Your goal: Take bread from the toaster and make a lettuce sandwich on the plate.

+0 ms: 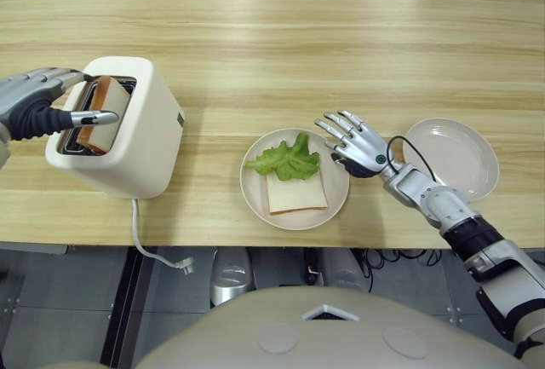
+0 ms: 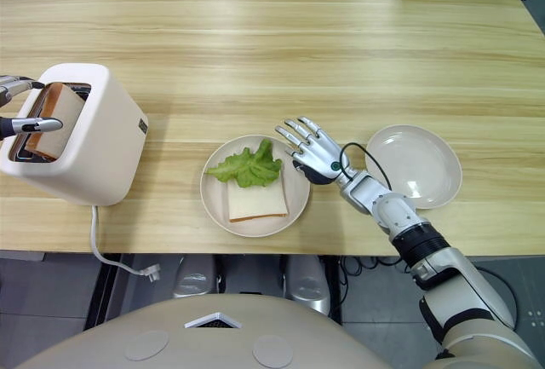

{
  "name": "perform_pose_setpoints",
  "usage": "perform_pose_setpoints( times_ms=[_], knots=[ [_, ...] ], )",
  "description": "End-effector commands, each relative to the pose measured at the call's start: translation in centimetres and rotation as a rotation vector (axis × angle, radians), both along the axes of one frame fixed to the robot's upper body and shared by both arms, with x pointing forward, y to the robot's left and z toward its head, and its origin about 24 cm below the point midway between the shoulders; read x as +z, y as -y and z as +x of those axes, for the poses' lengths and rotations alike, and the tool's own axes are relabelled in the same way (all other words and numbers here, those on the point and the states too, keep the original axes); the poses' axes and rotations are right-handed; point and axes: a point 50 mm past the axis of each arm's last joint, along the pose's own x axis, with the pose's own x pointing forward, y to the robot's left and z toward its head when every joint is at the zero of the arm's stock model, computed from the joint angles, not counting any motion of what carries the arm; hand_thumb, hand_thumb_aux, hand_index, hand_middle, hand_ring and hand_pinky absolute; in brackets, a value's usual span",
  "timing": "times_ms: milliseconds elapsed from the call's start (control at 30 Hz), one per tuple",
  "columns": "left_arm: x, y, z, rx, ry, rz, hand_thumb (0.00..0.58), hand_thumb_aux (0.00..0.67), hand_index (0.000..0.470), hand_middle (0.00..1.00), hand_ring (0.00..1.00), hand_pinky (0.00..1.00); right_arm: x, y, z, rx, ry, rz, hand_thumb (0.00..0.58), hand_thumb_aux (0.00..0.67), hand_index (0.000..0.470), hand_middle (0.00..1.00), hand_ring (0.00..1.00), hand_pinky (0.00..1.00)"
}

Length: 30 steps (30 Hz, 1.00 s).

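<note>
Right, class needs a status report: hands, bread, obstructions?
Left hand open at bread slice in toaster. Right hand open beside sandwich plate; lettuce on it. Path clear.

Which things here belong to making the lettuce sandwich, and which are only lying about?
For the job:
- toaster
- toast slice in its slot, the left hand open at it
- plate holding a bread slice and lettuce
- right hand, open beside that plate

Lying about:
- empty plate on the right
- power cord, its plug hanging free below the table edge
</note>
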Motion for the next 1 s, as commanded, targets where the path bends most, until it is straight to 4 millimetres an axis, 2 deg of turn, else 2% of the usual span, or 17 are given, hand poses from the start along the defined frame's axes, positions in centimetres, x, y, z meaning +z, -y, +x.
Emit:
perform_pose_setpoints(
  times_ms=[33,67,133,200,233,600,1000],
  knots=[
    [-0.4,0.3,0.0,-0.017,-0.005,-0.023,0.0,0.0,0.0,0.0,0.0,0.0,-0.2,-0.8,-0.2,0.019,-0.012,0.015,0.56,0.547,0.375,0.0,0.0,0.0],
    [-0.4,0.3,0.0,-0.018,-0.004,-0.026,0.0,0.0,0.0,0.0,0.0,0.0,-0.3,-0.9,-0.3,0.025,-0.014,0.015,0.55,0.518,0.355,0.0,0.0,0.0],
    [-0.3,0.3,0.1,-0.019,-0.001,-0.029,0.0,0.0,0.0,0.0,0.0,0.0,-0.4,-1.0,-0.4,0.037,-0.021,0.005,0.545,0.504,0.346,0.0,0.0,0.0],
    [-0.3,0.2,0.1,-0.018,0.003,-0.031,0.0,0.0,0.0,0.0,0.0,0.0,-0.3,-0.9,-0.4,0.039,-0.024,0.002,0.438,0.339,0.233,0.0,0.0,0.0],
    [-0.3,0.2,0.1,-0.017,0.003,-0.032,0.0,0.0,0.0,0.0,0.0,0.0,-0.1,-0.8,-0.4,0.037,-0.023,0.001,0.0,0.0,0.0,0.0,0.0,0.0],
    [-0.8,0.2,0.4,-0.022,0.005,-0.043,0.0,0.0,0.0,0.0,0.0,0.0,1.3,0.8,-0.8,0.025,-0.017,-0.026,0.0,0.0,0.0,0.0,0.0,0.0],
    [-1.5,0.6,0.7,-0.045,0.001,-0.058,0.0,0.0,0.0,0.0,0.0,0.0,0.7,-1.2,-0.9,0.066,-0.026,0.008,0.0,0.0,0.0,0.0,0.0,0.0]
  ],
)
